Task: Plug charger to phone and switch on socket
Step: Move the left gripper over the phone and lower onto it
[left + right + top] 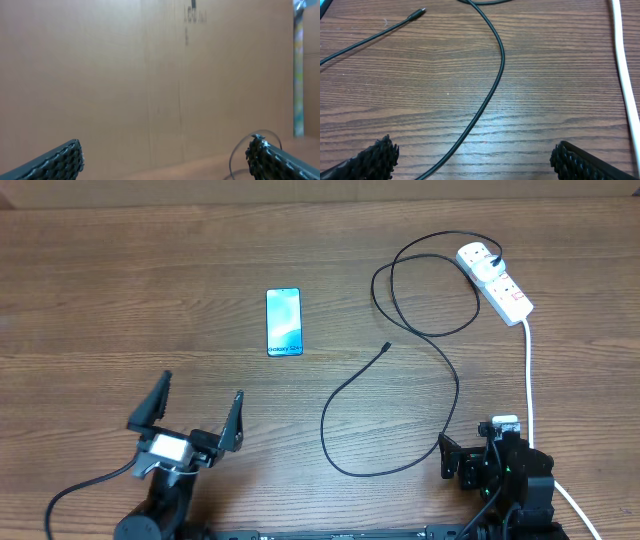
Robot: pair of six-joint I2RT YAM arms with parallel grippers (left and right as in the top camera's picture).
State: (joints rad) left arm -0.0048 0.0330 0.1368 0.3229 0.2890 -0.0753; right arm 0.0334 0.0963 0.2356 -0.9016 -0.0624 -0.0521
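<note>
The phone lies flat at the table's middle left, blue screen up. The charger cable loops across the middle right, its connector tip free on the wood and its black plug in the white socket strip at the far right. In the right wrist view the cable and tip lie ahead of the fingers. My left gripper is open and empty at the near left, well short of the phone. My right gripper is open and empty at the near right.
The socket's thick white cord runs down the right side past my right arm, and shows in the right wrist view. The left wrist view faces a brown cardboard wall.
</note>
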